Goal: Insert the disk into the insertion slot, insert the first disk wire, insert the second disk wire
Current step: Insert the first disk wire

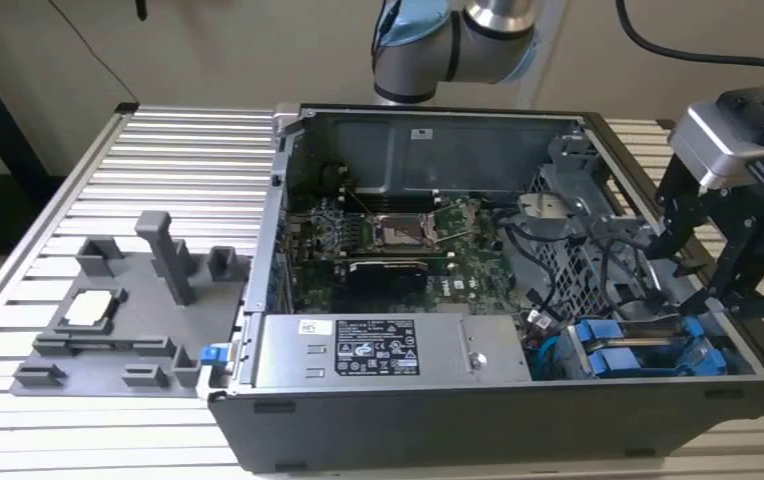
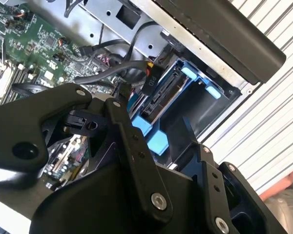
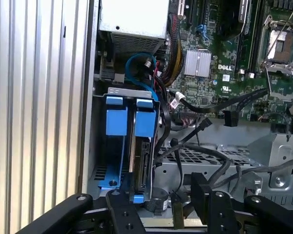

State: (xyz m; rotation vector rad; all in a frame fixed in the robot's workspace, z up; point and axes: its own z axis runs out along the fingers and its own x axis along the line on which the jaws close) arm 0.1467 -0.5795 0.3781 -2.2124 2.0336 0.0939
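Note:
The disk [image 3: 141,168] stands on edge in the insertion slot of the drive bay, its blue carrier [image 3: 145,124] beside a second blue carrier [image 3: 116,122]. In the exterior view the blue carriers [image 1: 629,355] sit at the case's front right corner. My gripper [image 1: 700,285] hovers just above this bay with its fingers [image 3: 121,204] spread apart and nothing between them. A black wire connector [image 2: 152,80] lies against the disk's connector end [image 2: 162,97]; whether it is seated I cannot tell. Another black connector [image 3: 229,117] hangs loose over the cage.
The open computer case [image 1: 396,425] lies on a ribbed aluminium table [image 1: 155,150]. Inside are the motherboard [image 1: 396,235], the power supply [image 1: 355,350] and a tangle of black cables [image 3: 205,156]. A grey fixture tray [image 1: 115,320] stands at the exterior view's left.

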